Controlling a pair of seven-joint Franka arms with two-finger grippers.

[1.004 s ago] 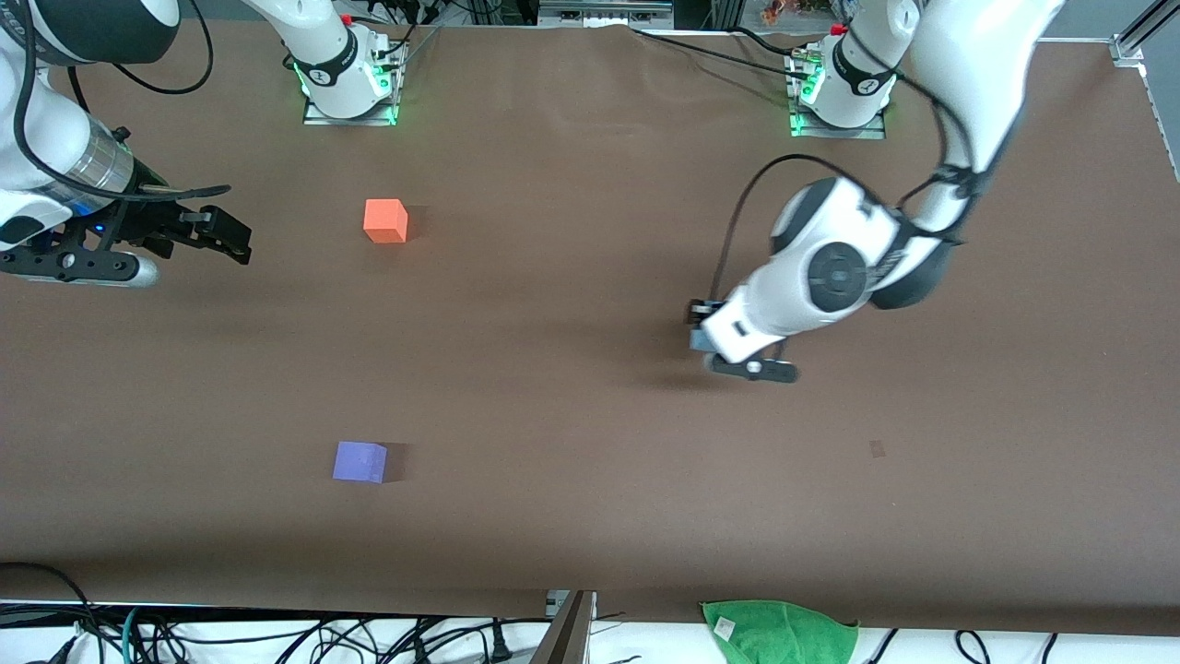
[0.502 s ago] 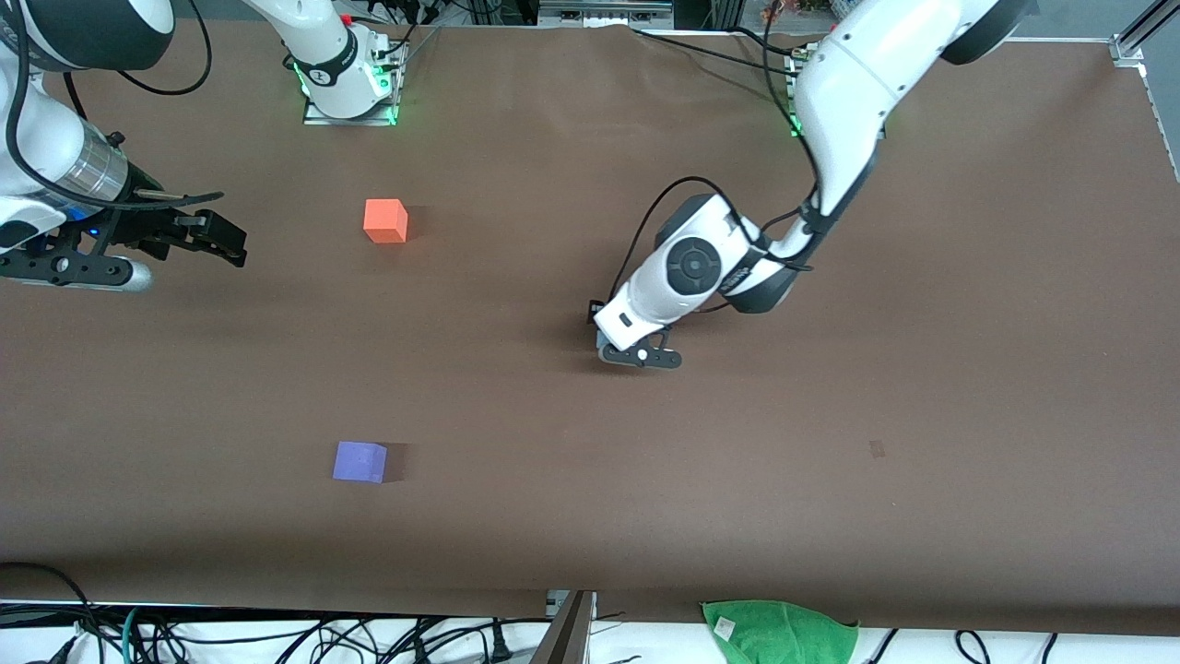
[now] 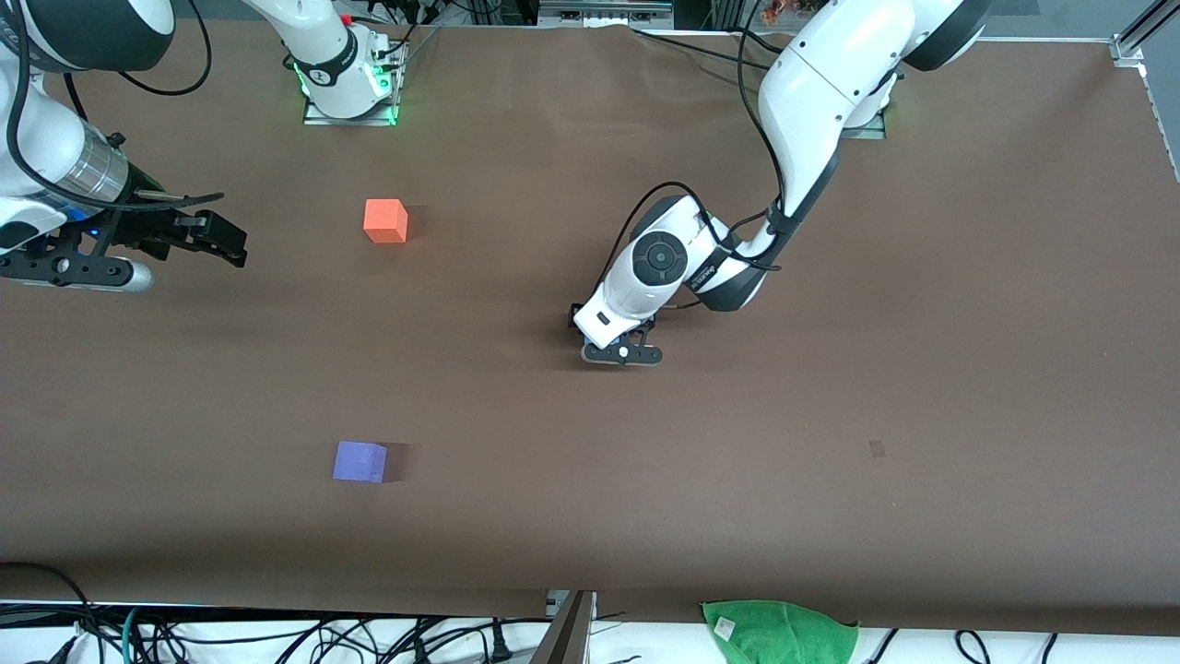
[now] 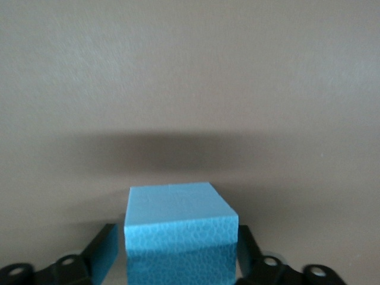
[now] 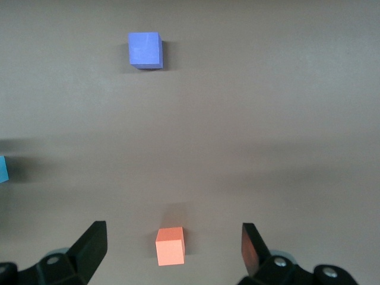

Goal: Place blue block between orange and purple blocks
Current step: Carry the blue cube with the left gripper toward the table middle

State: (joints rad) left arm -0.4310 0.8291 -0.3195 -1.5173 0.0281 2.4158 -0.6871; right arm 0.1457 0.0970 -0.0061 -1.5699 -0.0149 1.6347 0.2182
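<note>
My left gripper [image 3: 619, 354] is opening to let go of the sky-blue block [image 4: 178, 225] at the table's middle. The arm hides the block in the front view. The orange block [image 3: 385, 221] sits toward the right arm's end of the table, and the purple block [image 3: 359, 461] sits nearer to the front camera than it, with a wide bare gap between them. My right gripper [image 3: 235, 243] is open and empty and waits at the right arm's end, beside the orange block. The right wrist view shows the orange block [image 5: 170, 245], the purple block [image 5: 145, 50] and a sliver of the blue block [image 5: 3, 169].
A green cloth [image 3: 779, 629] lies off the table's edge nearest the front camera. Cables run along that edge. A small dark mark [image 3: 877, 448] is on the brown table toward the left arm's end.
My left arm has carried the blue block toward the right arm's end of the table, slowing over the last half second. The right arm has barely moved.
</note>
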